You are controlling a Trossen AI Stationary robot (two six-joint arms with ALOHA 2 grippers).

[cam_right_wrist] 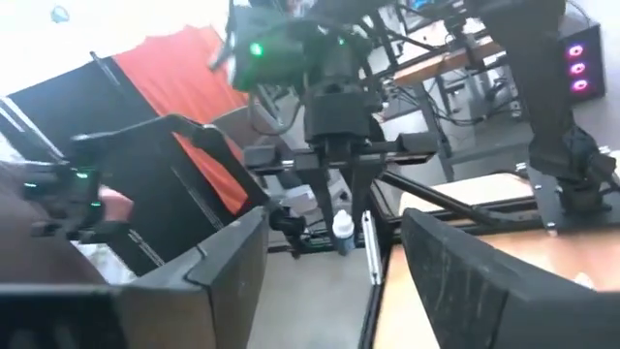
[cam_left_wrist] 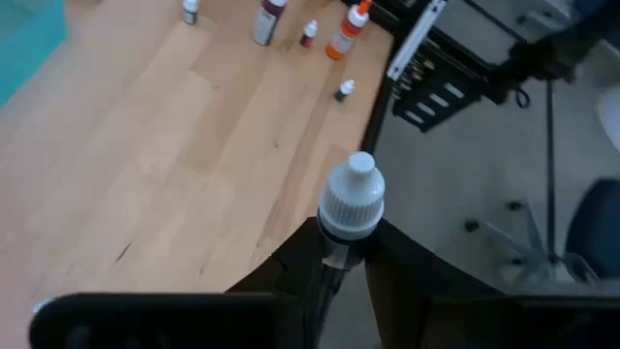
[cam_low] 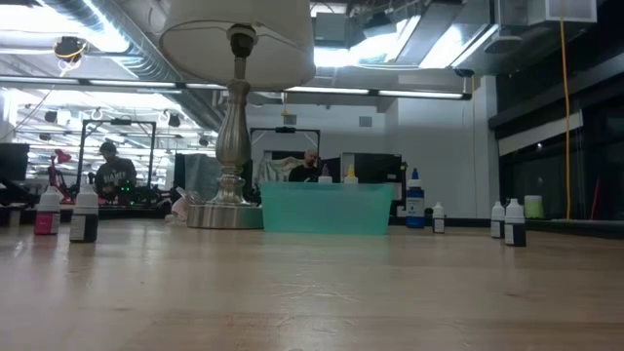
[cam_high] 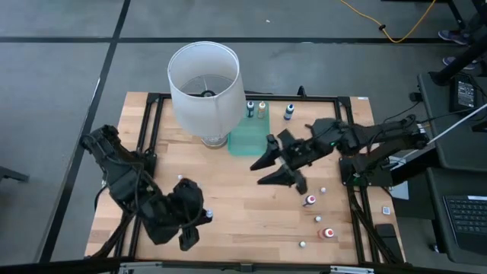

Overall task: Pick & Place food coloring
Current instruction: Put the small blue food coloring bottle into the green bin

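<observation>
Holds one bottle [cam_left_wrist: 354, 199] in the left gripper [cam_left_wrist: 344, 247], pinched just under the white cap, cap poking out past the fingertips, over the near-left part of the table [cam_high: 228, 194]. Hangs the right gripper [cam_high: 274, 169] above mid-table, just beside the tray [cam_high: 242, 143], fingers spread with nothing between them, pointing roughly toward the left arm. Leaves more bottles standing loose: red ones [cam_high: 310, 201] to the near right, a few others [cam_high: 262, 109] in and beside the tray. Looks like a carry or a hand-across in progress, with placement not yet done. Risks a slip first: such a narrow pinch on a small round neck could let the bottle pivot or drop if jolted or swung quickly. Risks a knock too, should the spread right fingers meet the bottle off-centre and push it out of the pinch. Could also topple the standing red bottles or clip the lampshade [cam_high: 204, 76] on a low, wide sweep. Letting go too near the table edge could send the bottle rolling off.
</observation>
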